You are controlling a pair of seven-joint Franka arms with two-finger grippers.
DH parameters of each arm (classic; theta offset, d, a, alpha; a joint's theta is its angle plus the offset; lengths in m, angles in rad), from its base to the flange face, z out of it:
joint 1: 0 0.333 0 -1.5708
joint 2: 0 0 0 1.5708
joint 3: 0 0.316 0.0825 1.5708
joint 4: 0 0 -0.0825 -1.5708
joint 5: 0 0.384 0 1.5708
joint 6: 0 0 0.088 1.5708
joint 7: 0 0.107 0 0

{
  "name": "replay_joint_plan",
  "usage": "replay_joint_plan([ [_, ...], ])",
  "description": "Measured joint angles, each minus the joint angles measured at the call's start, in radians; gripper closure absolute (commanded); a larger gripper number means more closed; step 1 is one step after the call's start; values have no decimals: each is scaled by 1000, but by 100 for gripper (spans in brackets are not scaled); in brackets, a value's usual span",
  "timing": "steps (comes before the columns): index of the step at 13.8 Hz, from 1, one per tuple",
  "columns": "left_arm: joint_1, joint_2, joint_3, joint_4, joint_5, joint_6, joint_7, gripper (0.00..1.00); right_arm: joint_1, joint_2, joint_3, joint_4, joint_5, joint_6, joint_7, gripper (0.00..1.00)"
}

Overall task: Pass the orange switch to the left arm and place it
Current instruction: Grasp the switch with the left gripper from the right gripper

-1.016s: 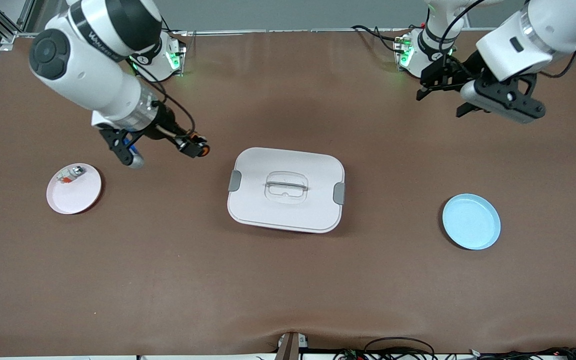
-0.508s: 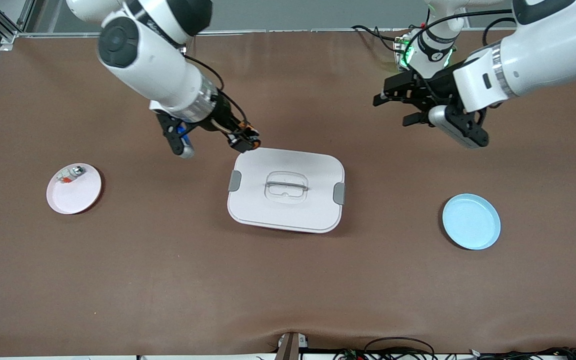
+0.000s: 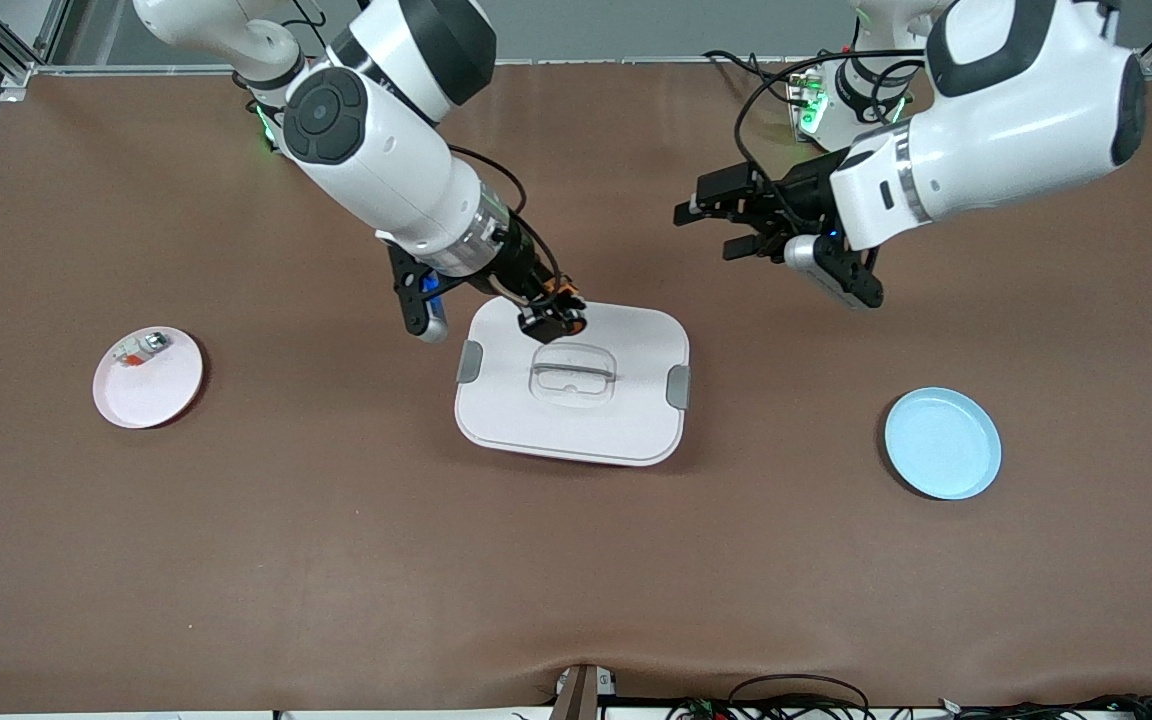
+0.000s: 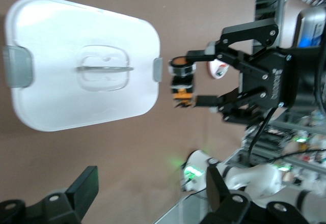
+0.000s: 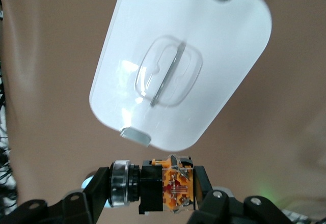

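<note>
Frame centre, above the box [image 3: 572,378]: right end effector [image 3: 551,318] clamped on orange switch [image 3: 565,300], mid-carry. Upper right, left end effector [image 3: 708,212] fingers apart, over bare table [image 3: 336,560]; next is probably a handover clear of the box.

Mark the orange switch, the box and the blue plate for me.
orange switch [image 4: 182,79]: left wrist view, its black body.
box [image 3: 636,420]: front view, bare lid near a corner.
blue plate [image 3: 942,443]: front view, its middle.

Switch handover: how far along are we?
Done: the right tool is shut on the switch and has it in the air over the edge of the box. In hand: the left tool hangs open over the table, fingers pointed at the switch. Left: the left tool taking the switch, probably for the blue plate.
</note>
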Motion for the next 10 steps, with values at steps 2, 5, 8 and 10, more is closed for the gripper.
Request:
replay_joint_plan([
  [2, -1, 8, -15, -26, -62, 45, 1, 13, 3, 24, 0, 35, 44, 17, 28, 100],
  [5, -5, 35, -24, -34, -108, 100, 12, 17, 12, 31, 0, 59, 53, 47, 93, 100],
  [8, -16, 69, -25, -34, -157, 165, 54, 18, 28, 31, 0, 67, 54, 60, 143, 100],
  [10, -42, 85, -26, -34, -195, 221, 67, 20, 39, 32, 0, 67, 54, 68, 175, 100],
])
